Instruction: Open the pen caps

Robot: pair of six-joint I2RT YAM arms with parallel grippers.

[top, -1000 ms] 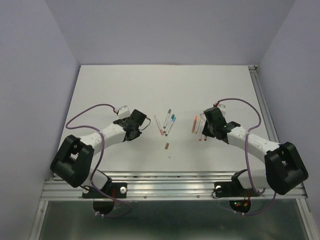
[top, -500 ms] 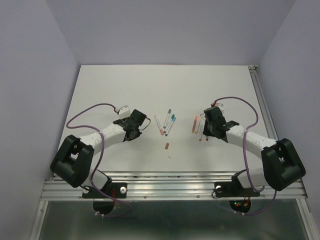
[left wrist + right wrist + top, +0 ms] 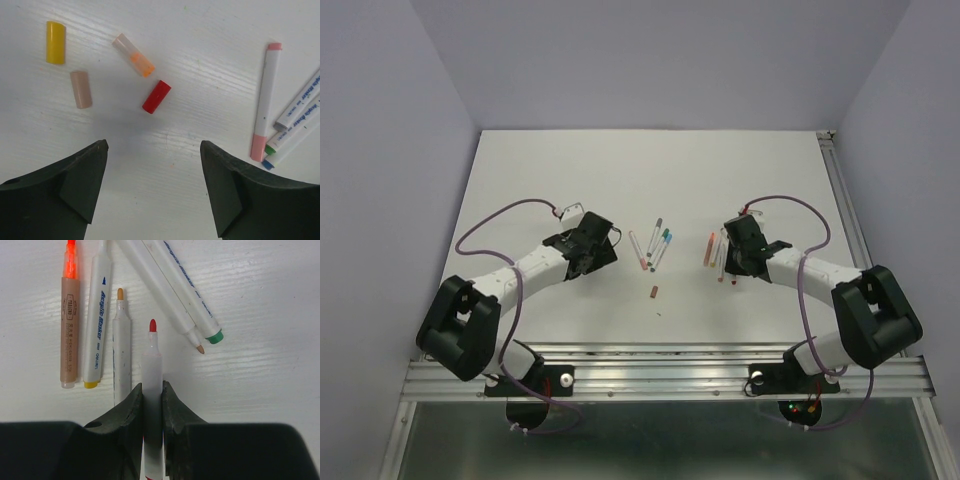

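**Left pincer wide over loose caps, right pincer clamped on a red-tipped pen**

We see the left pincer (image 3: pixel 154 147) low over the white table (image 3: pixel 200 30), its jaws standing wide apart with nothing between them. Ahead of it, in its own wrist view, four loose caps lie flat on the table: a yellow cap (image 3: pixel 55 42) far out at 10 o'clock; a beige cap (image 3: pixel 81 89) near it, closer to the jaws; an orange cap (image 3: pixel 133 55) at 12 o'clock; and a red cap (image 3: pixel 156 97) just beside the orange one, nearest the jaws. No finger touches any of them. At 2 o'clock lies a pink-ended pen (image 3: pixel 265 102), with three more pens (image 3: pixel 300 107) slanting in just beside its near end.

The right pincer (image 3: pixel 152 395) is clamped on a red-tipped pen (image 3: pixel 152 365), uncapped, its tip pointing to 12 o'clock; we cannot tell whether it rests on the table. Just beside it at 11 o'clock lies an orange-tipped pen (image 3: pixel 121 355), also bare. Farther toward 10 o'clock a yellow-ended pen (image 3: pixel 97 320) and a beige-barrelled pen (image 3: pixel 70 335) lie side by side. At 1 o'clock a tan-tipped pen (image 3: pixel 160 295) and a green-ended pen (image 3: pixel 192 292) slant together.

From overhead, a small brown cap (image 3: pixel 654 292) lies alone between the two arms, at 6 o'clock of the pink-ended pen's group.
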